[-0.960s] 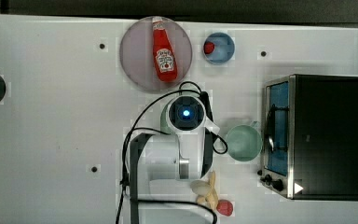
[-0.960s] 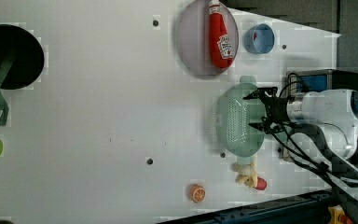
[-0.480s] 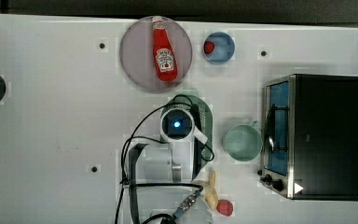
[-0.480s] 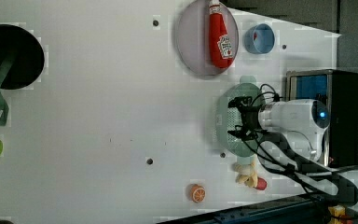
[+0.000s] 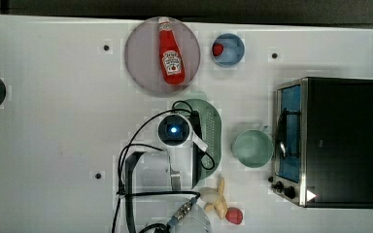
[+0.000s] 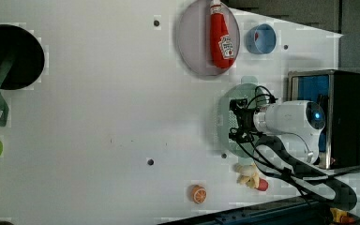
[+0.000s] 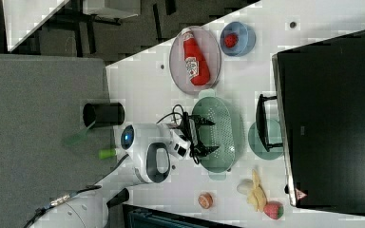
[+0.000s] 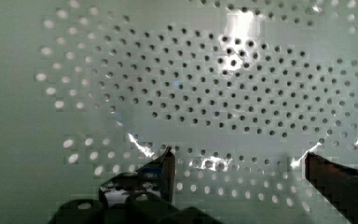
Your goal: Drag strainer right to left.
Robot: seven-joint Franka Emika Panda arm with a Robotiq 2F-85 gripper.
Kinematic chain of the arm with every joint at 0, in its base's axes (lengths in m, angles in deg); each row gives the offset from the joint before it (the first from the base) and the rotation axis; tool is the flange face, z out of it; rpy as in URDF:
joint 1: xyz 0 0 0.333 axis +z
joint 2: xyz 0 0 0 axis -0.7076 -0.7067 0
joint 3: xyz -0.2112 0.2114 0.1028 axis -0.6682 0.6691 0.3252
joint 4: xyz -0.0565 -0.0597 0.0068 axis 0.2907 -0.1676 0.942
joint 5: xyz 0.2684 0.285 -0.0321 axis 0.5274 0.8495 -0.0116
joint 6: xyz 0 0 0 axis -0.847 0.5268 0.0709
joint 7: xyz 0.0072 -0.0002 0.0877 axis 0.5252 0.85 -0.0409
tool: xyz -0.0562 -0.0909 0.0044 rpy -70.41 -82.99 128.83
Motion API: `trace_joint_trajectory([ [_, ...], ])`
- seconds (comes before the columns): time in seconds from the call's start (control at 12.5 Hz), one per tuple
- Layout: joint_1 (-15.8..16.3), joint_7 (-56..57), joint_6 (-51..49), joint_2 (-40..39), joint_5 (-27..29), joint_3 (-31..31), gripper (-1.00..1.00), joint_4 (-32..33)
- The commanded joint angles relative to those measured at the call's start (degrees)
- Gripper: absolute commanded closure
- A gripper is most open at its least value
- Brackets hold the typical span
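The strainer [image 5: 212, 130], a pale mint-green oval colander full of small holes, lies on the white table between the mauve plate and the green cup. My gripper [image 7: 204, 137] reaches down into its bowl, open, with the fingers spread wide over the perforated floor. In the wrist view both dark fingertips [image 8: 168, 156] stand far apart just above the strainer [image 8: 191, 88], and my gripper [image 8: 238, 158] has nothing clamped between them. In the top view my wrist covers the strainer's left half. The left view shows the gripper [image 6: 236, 121] over the strainer [image 6: 222, 124].
A mauve plate [image 5: 141, 63] with a ketchup bottle [image 5: 171, 51] lies just beyond the strainer. A green cup [image 5: 252, 148] and a toaster oven [image 5: 328, 141] stand on the top view's right. A blue bowl [image 5: 229, 49], toy food [image 5: 218, 199], an orange slice [image 6: 198, 193] and a black pan [image 6: 9, 56] are around.
My arm has swung toward the top view's left and come down into the strainer. The fingers stay spread. The strainer looks to be in the same place.
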Motion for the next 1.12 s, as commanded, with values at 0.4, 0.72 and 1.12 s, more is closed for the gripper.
trace_joint_trajectory([
  [0.4, 6.8, -12.9, 1.53, -0.37, 0.23, 1.45, -1.0, -1.28],
  [0.72, 10.71, -18.11, 1.43, -1.11, 0.65, 3.01, -1.0, -2.65],
  [1.12, 15.12, -18.61, 1.29, -4.05, 5.83, 3.99, -1.0, -6.78],
])
